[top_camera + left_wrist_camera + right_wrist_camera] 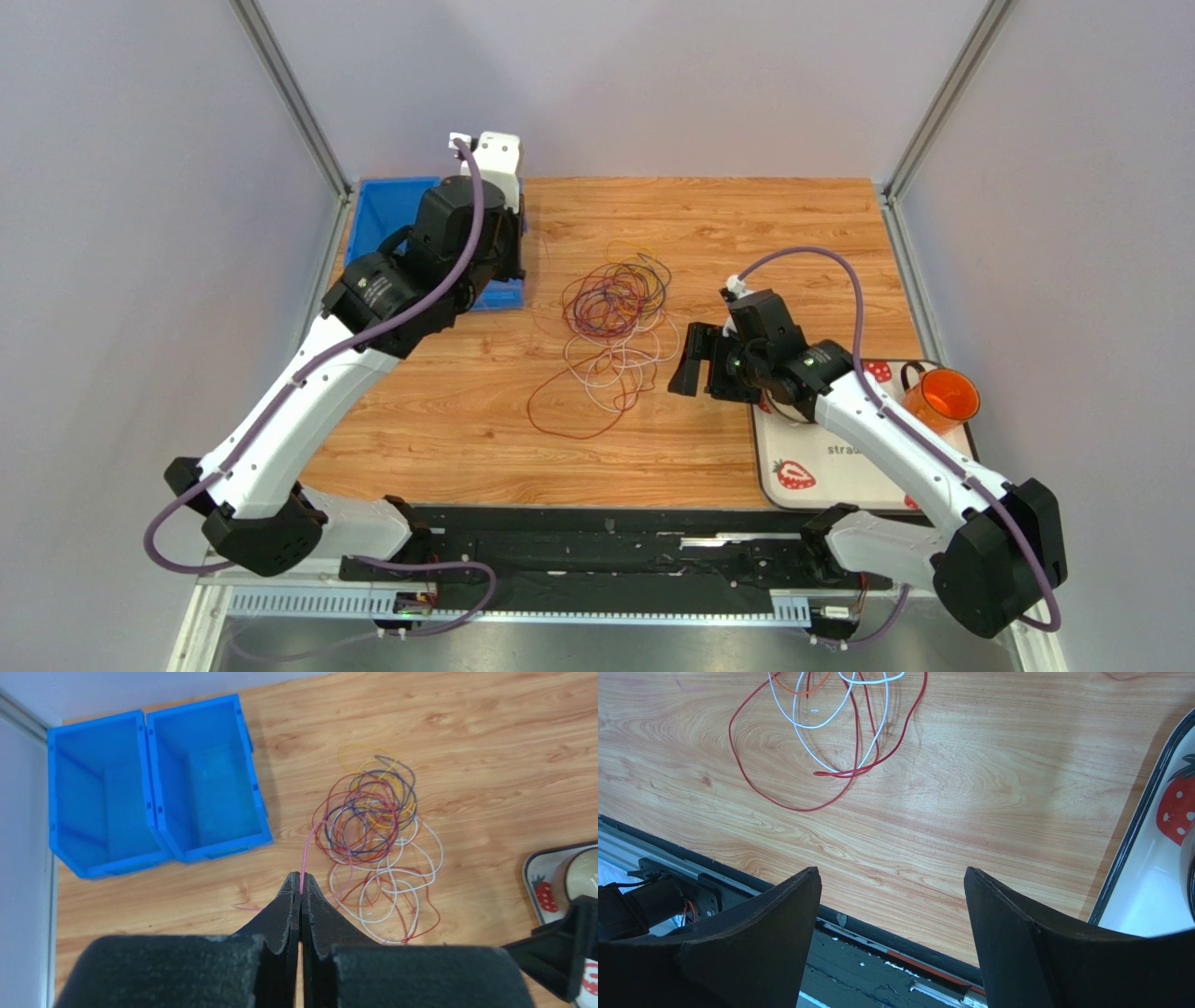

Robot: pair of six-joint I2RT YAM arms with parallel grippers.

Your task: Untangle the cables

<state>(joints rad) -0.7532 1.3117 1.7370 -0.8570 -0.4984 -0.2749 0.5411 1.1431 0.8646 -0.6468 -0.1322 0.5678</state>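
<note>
The cables (613, 298) lie in a loose tangle of red, purple, yellow and white loops at the middle of the wooden table. In the left wrist view the tangle (365, 812) sits ahead of my left gripper (301, 880), which is shut on a thin pink strand (307, 850) curving loosely into the heap. My right gripper (697, 361) hovers just right of the white loops (613, 367), tilted toward the table's near side. In the right wrist view it (892, 875) stands wide open with nothing between its fingers, and red and white loops (829, 724) lie beyond it.
Two blue bins (203, 777) stand side by side at the far left corner. A white strawberry-print tray (842, 469) with an orange cup (947, 399) sits at the right edge. The table's near edge and black rail (878, 931) lie under the right gripper.
</note>
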